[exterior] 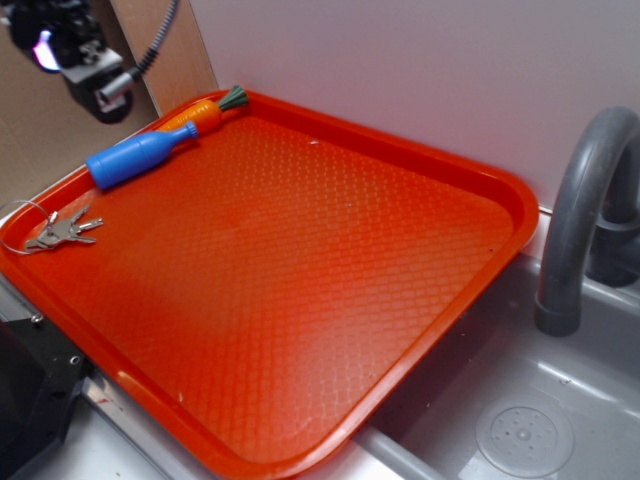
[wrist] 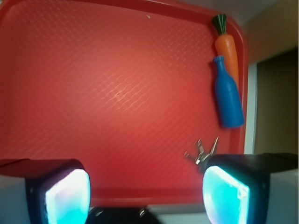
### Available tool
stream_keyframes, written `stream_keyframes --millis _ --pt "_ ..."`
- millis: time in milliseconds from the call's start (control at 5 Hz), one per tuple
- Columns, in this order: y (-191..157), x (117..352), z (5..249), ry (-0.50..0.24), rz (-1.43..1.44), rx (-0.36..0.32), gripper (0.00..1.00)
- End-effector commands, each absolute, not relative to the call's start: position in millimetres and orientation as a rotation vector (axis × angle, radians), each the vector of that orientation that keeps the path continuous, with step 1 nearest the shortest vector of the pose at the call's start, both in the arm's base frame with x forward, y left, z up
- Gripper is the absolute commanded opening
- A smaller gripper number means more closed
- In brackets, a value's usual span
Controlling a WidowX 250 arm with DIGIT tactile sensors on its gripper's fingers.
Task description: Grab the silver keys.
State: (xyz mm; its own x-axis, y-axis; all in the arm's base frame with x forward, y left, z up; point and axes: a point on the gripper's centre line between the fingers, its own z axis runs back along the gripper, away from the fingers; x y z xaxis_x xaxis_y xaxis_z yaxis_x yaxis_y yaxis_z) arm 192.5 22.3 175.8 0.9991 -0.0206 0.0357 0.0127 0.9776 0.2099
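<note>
Flat silver keys [exterior: 64, 231] fan rightward from their wire loop on the dimpled tray [exterior: 300, 260], gripper [wrist: 145, 193] spread wide.

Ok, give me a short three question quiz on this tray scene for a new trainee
1. True or false: the silver keys lie on the red tray, apart from the blue bottle.
2. Which thing touches the blue bottle? A) the silver keys B) the toy carrot C) the grey faucet
3. Fill in: in the wrist view, the gripper has its fingers spread wide, so it is ____.

Key: 1 true; 2 B; 3 open.
</note>
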Motion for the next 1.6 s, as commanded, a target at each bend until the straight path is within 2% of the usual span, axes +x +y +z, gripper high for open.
stream_keyframes --millis 0,200,400,600,1000,1200,1400 --pt "55 183 160 -0.001 -0.323 0.184 1.0" --pt "89 167 149 0.058 -0.298 0.163 1.0" --pt "103 161 140 0.096 -0.257 0.174 1.0" --pt "133 149 125 0.13 -0.199 0.141 1.0" --pt "130 133 102 0.147 -0.208 0.142 1.0" --pt "124 132 88 0.18 -0.222 0.16 1.0" --pt "133 131 79 0.147 -0.163 0.249 1.0"
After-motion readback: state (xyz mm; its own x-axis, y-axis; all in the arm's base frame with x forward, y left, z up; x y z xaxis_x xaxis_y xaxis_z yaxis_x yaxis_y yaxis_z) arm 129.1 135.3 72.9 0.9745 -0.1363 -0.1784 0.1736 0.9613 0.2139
